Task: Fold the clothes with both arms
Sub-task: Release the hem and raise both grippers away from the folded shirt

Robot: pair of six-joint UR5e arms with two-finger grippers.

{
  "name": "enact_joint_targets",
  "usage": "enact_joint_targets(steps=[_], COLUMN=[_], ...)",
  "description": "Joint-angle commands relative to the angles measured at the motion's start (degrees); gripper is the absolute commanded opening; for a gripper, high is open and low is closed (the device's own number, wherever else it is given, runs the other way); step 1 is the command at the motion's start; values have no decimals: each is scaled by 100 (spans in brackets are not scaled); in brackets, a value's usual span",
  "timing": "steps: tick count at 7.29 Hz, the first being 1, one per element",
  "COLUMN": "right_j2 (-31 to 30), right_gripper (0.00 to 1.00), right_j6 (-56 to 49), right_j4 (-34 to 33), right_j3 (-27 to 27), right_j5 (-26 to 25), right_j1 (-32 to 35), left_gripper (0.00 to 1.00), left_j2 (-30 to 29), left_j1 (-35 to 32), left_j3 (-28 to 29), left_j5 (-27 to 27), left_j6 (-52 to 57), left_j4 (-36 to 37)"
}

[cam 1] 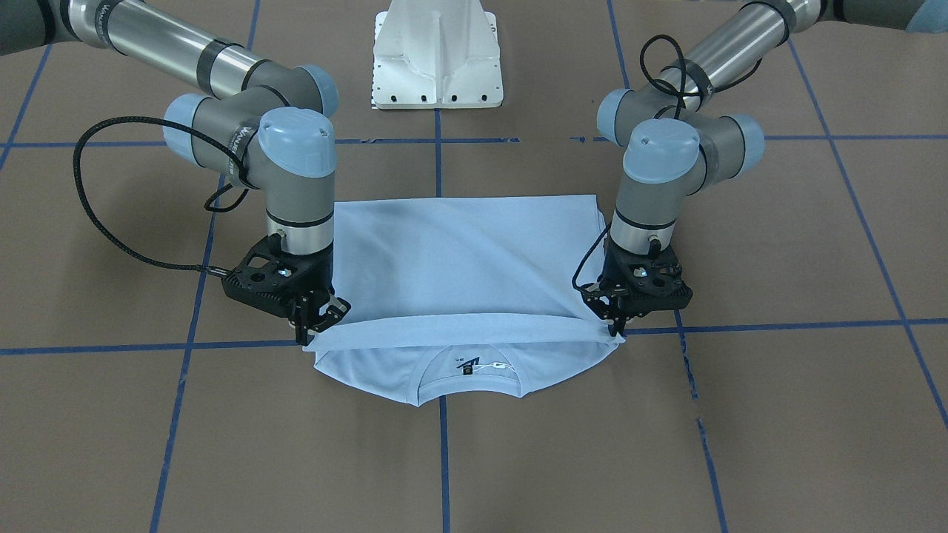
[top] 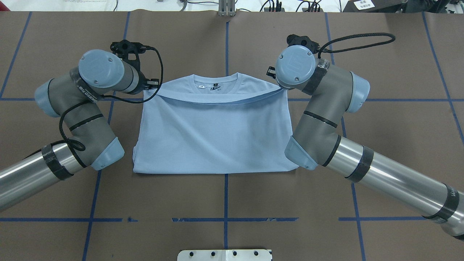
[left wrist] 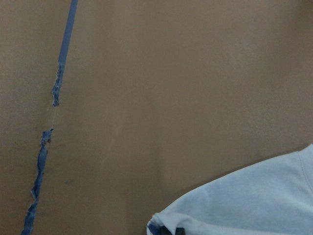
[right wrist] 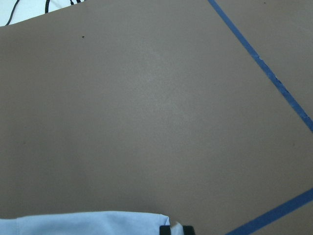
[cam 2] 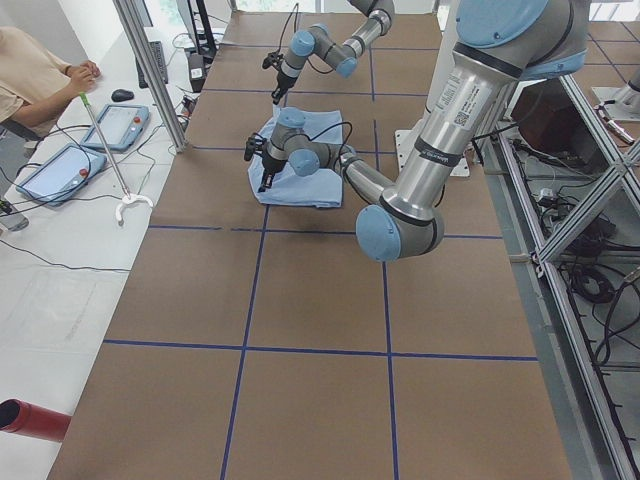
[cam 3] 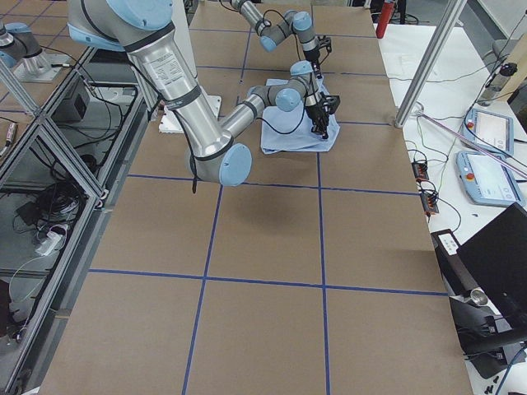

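I grip the light blue T-shirt by its folded-over hem, left gripper and right gripper each clenched on a corner. The hem stretches between them, just short of the collar, which lies beyond.

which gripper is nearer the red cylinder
Left. The left gripper holds the shirt corner on the red cylinder side; the right gripper holds the far corner.
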Motion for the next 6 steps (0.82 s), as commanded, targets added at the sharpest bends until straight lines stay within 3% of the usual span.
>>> enact_joint_targets(steps=[1,2,4,6], right_j2=[-2,-80,-439,-468], right_gripper=[100,100,100,100], right_j6=[-519,-1124,-1209,-1209], right_j4=[29,160,1106,1146], right_j3=[45,124,142,151], right_j5=[441,880,1242,1298], right_j1=[266,416,444,470], left_gripper=[100,100,100,100], left_j2=[159,343,1148,1801], left_j1=[11,64,719,1283], left_j3=[-257,-477,-1589,-2173], left_j5=[-74,-196,-426,-217], left_j6=[293,311,180,-511], left_j4=[-230,-282,-371,-423])
